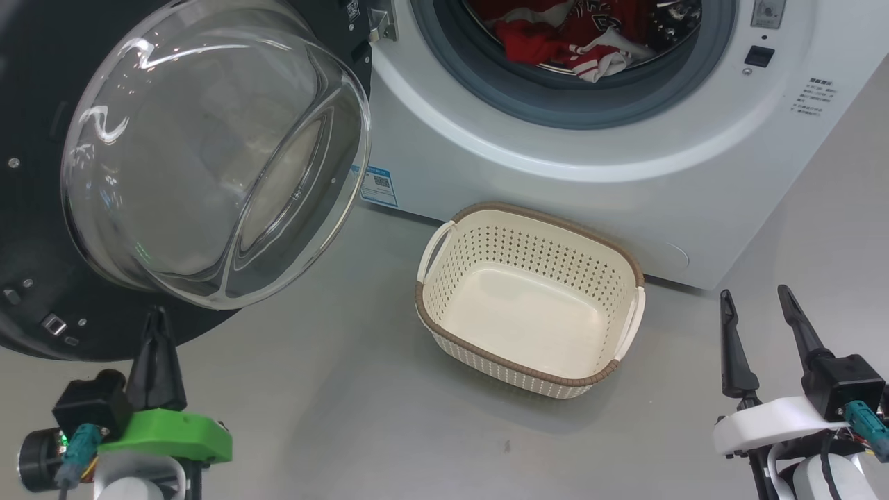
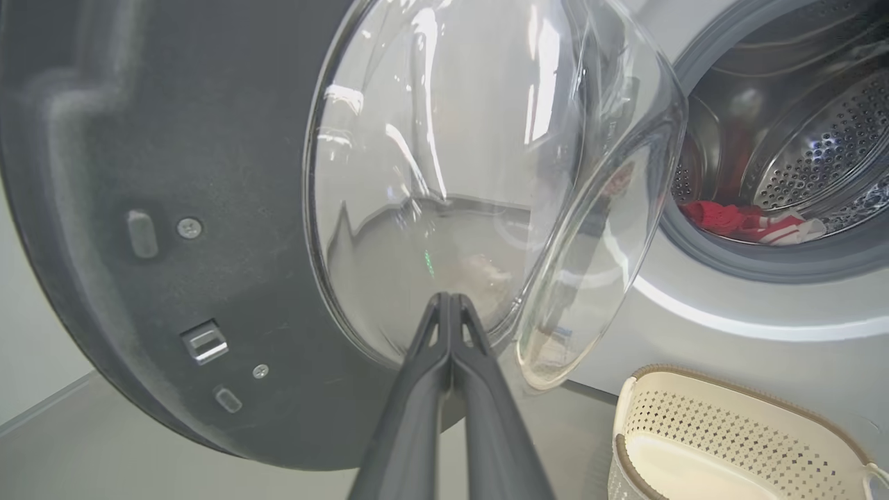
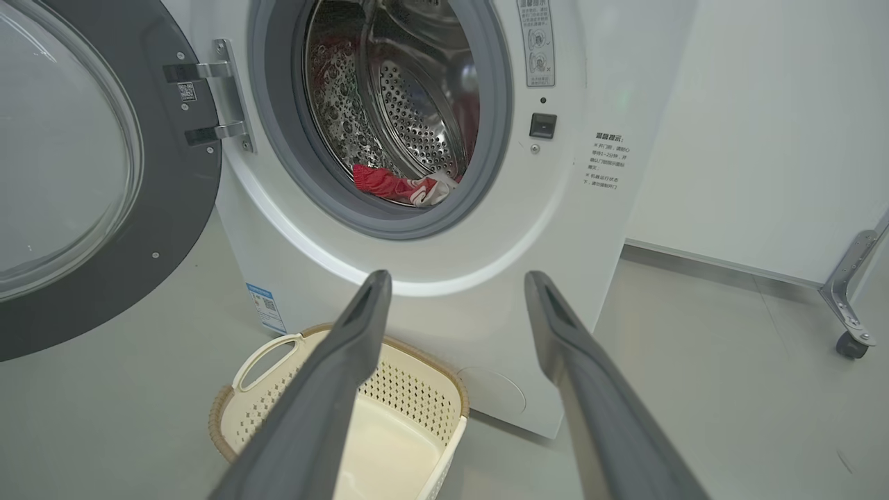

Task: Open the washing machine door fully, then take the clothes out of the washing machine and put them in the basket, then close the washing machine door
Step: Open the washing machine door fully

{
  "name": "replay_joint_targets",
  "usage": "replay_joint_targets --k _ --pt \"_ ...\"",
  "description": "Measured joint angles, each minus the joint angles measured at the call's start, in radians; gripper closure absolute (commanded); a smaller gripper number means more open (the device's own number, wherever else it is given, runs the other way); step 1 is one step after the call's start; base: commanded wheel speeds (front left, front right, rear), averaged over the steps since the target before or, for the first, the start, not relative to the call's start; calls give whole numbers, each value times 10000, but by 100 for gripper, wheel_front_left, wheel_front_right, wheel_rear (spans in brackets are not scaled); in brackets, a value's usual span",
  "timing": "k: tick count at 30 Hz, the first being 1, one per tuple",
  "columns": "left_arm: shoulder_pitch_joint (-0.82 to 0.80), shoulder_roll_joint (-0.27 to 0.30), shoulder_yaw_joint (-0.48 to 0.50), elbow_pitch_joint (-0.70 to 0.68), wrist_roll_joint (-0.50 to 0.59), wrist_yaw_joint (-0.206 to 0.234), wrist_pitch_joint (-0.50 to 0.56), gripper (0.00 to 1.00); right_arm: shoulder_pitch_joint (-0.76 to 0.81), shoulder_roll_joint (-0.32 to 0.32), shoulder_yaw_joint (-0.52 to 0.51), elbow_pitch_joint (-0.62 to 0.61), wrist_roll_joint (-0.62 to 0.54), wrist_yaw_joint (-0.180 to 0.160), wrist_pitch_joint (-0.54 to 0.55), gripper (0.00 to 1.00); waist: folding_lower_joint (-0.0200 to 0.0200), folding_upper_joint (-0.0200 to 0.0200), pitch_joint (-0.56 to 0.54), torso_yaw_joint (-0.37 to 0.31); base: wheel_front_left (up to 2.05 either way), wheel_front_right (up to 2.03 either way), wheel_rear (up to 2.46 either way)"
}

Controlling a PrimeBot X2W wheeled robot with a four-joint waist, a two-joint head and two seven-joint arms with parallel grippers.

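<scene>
Grey bare floor [image 1: 333, 417] runs up to the white washing machine [image 1: 555, 187], which fills the head view from twelve to two o'clock. The washing machine door [image 1: 35, 305] stands swung wide at nine to ten o'clock, its glass bowl [image 1: 208, 153] bulging toward me. I judge the opening step done or nearly so, though I cannot tell whether the door is at full swing. The clothes [image 1: 549, 38], red with white trim, lie in the drum [image 3: 417, 118] at twelve o'clock. The basket [image 1: 535, 214] sits at the centre, just before the machine, with nothing in it.

My left gripper [image 1: 158, 321], at seven o'clock, is clenched on nothing, fingers pressed together near the door's lower edge; I cannot tell if they touch it. My right gripper [image 1: 755, 293], at four o'clock, is spread wide and holds nothing.

As I judge it, unloading every garment and closing the door are both left to do.
</scene>
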Motion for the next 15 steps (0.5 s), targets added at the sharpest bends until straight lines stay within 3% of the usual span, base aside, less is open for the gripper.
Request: replay_joint_targets --k 12,14,15 --pt "552 -56 -941 -763 167 -525 -12 100 -148 257 387 -142 -59 169 0 0 0 0 -164 -663 0 0 0" --pt "614 -81 -1039 -784 167 -552 -12 82 -147 263 403 -138 -59 169 0 0 0 0 -186 -841 0 0 0" --pt "653 -82 -1066 -788 180 -552 -12 63 -147 265 412 -136 -59 171 0 0 0 0 -196 -933 0 0 0"
